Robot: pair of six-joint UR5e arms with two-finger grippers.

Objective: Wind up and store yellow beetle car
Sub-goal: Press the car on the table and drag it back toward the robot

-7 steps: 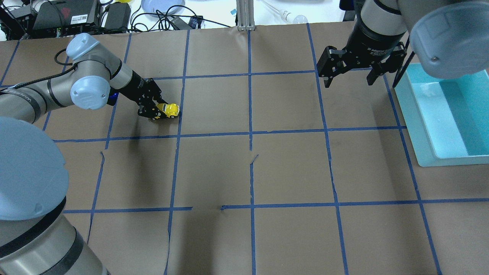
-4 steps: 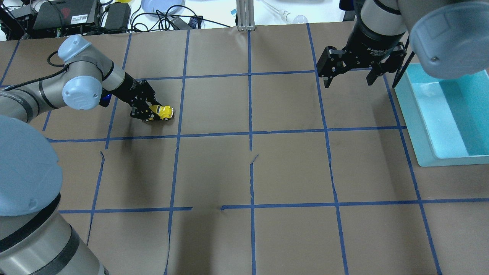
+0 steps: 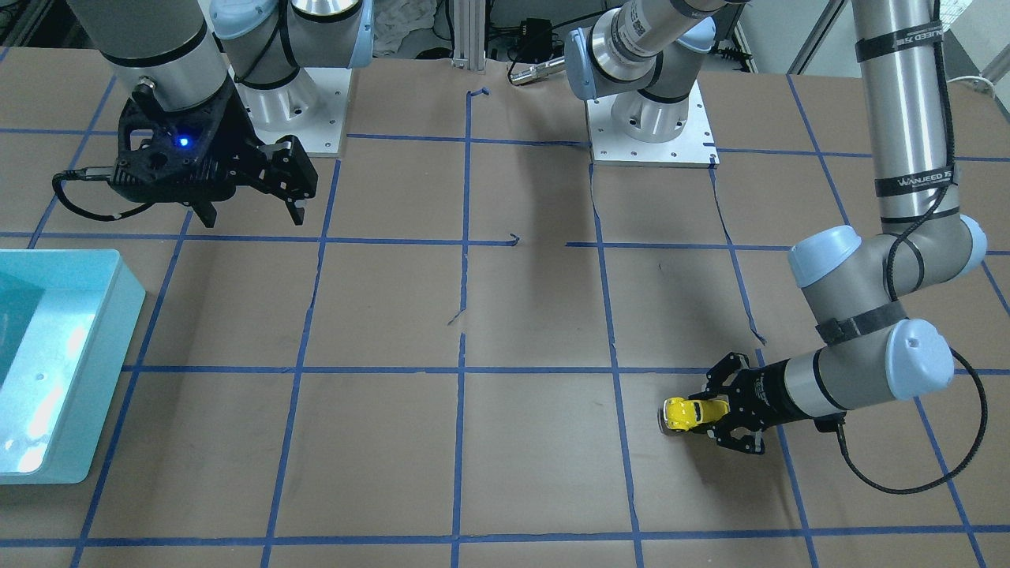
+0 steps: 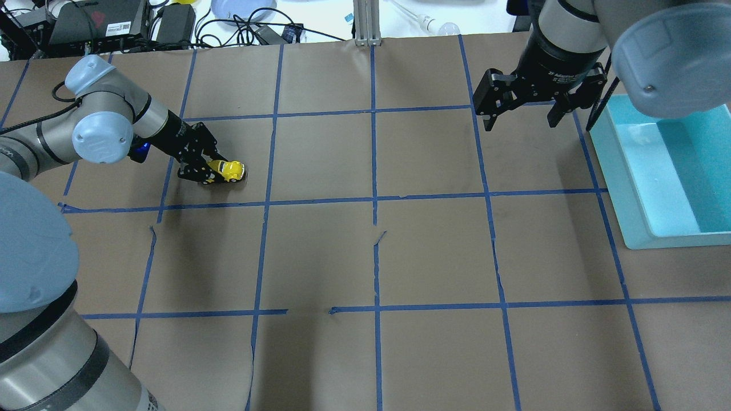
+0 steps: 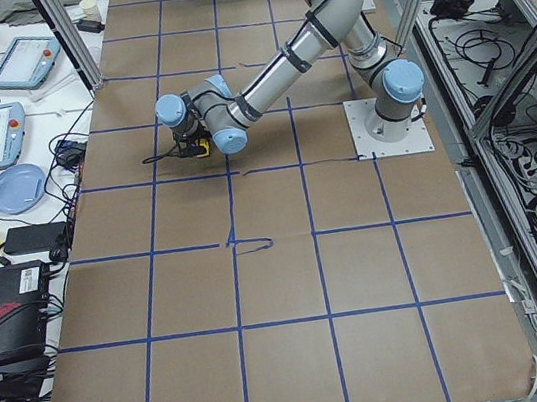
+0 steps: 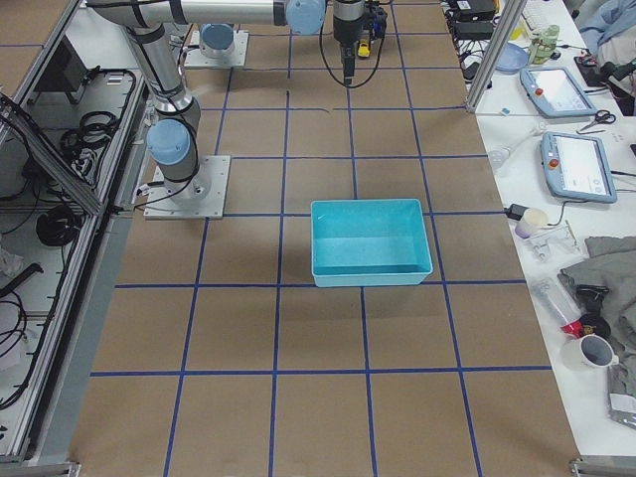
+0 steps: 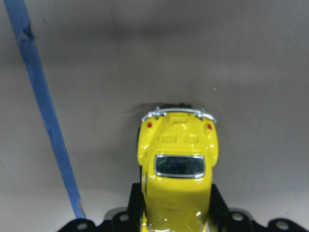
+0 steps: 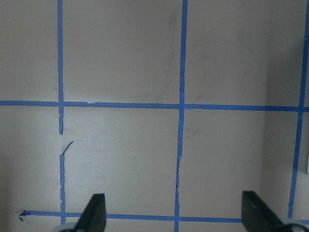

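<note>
The yellow beetle car [image 4: 227,169] sits low on the brown table at the left, held by my left gripper [image 4: 212,171], which is shut on its body. It also shows in the front-facing view [image 3: 683,413] with the left gripper [image 3: 710,418] behind it. In the left wrist view the car [image 7: 177,164] fills the lower middle, its silver bumper pointing away, wheels at the table. My right gripper [image 4: 521,114] is open and empty, held high near the teal bin [image 4: 668,171]; its fingertips [image 8: 94,212] show apart in the right wrist view.
The teal bin [image 3: 55,355] stands at the table's right side, seen also in the right exterior view [image 6: 370,241]. Blue tape lines [image 4: 374,200] grid the brown paper. Cables, laptops and clutter lie beyond the far edge [image 4: 114,23].
My left gripper has pulled the car backward, toward the view's left, across the table. The right arm has not moved.
</note>
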